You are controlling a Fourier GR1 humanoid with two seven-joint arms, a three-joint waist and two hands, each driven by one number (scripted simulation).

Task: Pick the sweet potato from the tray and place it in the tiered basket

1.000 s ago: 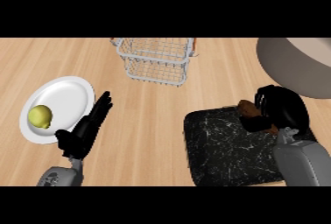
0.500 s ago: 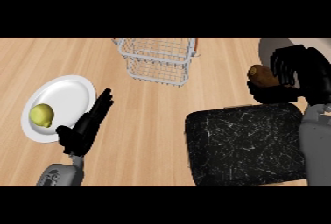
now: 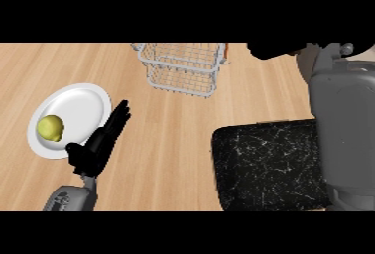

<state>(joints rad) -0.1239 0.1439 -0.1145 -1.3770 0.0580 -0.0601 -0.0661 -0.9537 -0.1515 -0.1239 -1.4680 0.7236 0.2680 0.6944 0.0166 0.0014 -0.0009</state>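
The black marbled tray (image 3: 264, 168) lies at the lower right with nothing showing on it. The wire tiered basket (image 3: 183, 67) stands at the top centre. My right hand (image 3: 277, 49) is raised at the view's top edge, just right of the basket, fingers curled. The sweet potato is entirely hidden by it. My left hand (image 3: 102, 141) rests open at the lower left, fingers straight and pointing up.
A white plate (image 3: 81, 106) with a yellow fruit (image 3: 50, 128) sits at the left, beside my left hand. My grey right forearm (image 3: 343, 124) runs down the right side and covers the tray's right edge.
My right hand has lifted the sweet potato off the tray and carried it up and to the left, from the tray's far corner towards the basket. The left hand has stayed still.
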